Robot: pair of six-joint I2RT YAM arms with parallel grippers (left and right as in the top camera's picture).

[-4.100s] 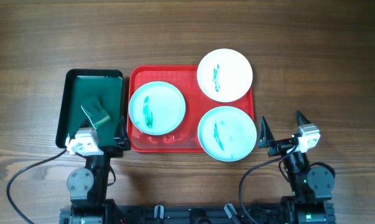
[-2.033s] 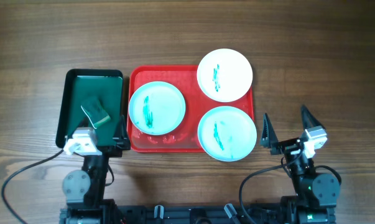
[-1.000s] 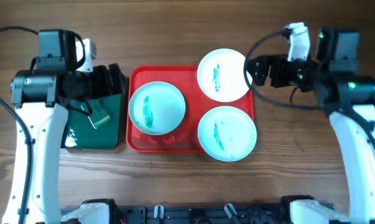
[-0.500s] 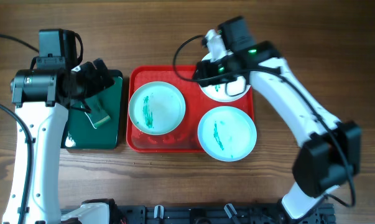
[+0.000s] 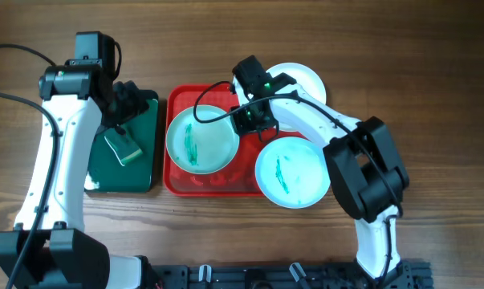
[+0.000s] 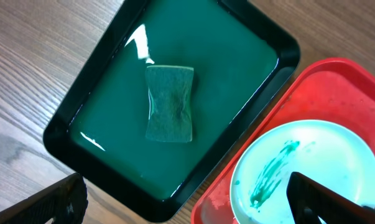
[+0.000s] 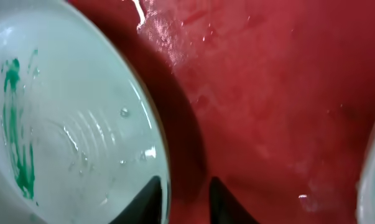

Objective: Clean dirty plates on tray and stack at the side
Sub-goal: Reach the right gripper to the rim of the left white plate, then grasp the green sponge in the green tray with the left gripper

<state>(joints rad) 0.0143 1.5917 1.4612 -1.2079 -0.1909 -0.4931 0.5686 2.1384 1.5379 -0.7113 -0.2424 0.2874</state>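
Three dirty plates with green smears lie on or over the red tray [image 5: 203, 181]: a left plate [image 5: 200, 138], a back-right plate [image 5: 306, 80] partly under my right arm, and a front-right plate [image 5: 292, 172]. My right gripper [image 5: 246, 120] is at the left plate's right rim. In the right wrist view its fingers [image 7: 184, 200] stand narrowly apart astride that plate's rim [image 7: 69, 124], one inside and one over the tray floor [image 7: 287, 93]. My left gripper [image 5: 128, 98] hangs wide open over the dark green tray, holding nothing [image 6: 193, 208].
A dark green tray [image 5: 141, 172] left of the red one holds a green sponge [image 5: 123, 146], also visible in the left wrist view [image 6: 168, 102]. The front-right plate overhangs the red tray's rim. Wooden table surrounds both trays.
My right arm swung left from the back-right plate to the left plate's right rim, and its jaws narrowed around it. The left arm shifted slightly over the green tray, still open.
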